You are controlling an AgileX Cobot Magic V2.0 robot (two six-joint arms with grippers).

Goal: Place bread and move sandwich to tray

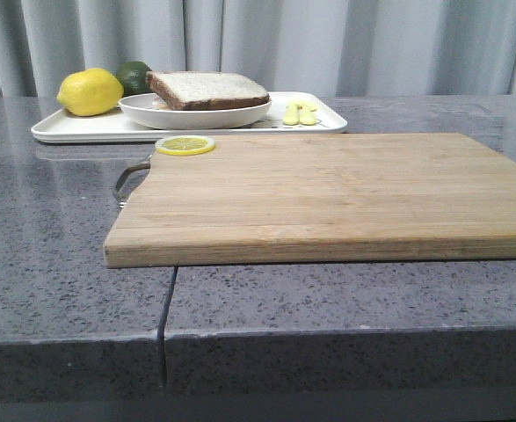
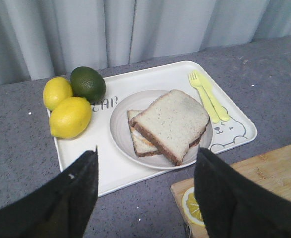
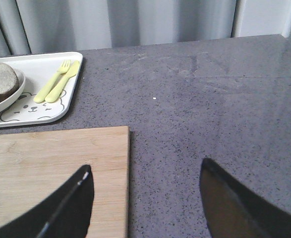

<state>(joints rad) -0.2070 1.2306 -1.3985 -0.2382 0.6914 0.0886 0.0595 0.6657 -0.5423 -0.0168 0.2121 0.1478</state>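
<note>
The sandwich [image 2: 141,142] lies on a round white plate [image 2: 119,130] that stands on the white tray [image 2: 110,173] at the back left of the table. The bread [image 2: 172,121], a speckled slice with dark crust, rests askew on top of it, and a thin pale edge of filling shows between the slices. In the front view the bread [image 1: 207,88], plate [image 1: 196,114] and tray [image 1: 64,132] show, but neither gripper does. My left gripper [image 2: 146,163] hovers open before the tray's near edge, holding nothing. My right gripper [image 3: 145,183] is open over the cutting board's right end, also holding nothing.
Two lemons [image 2: 70,116] and an avocado [image 2: 88,83] sit on the tray's left part, and a yellow fork and knife [image 2: 208,96] on its right. A wooden cutting board [image 1: 328,193] with a metal handle [image 1: 130,176] lies in front, with a lemon slice [image 1: 185,145] at its corner. Curtains hang behind.
</note>
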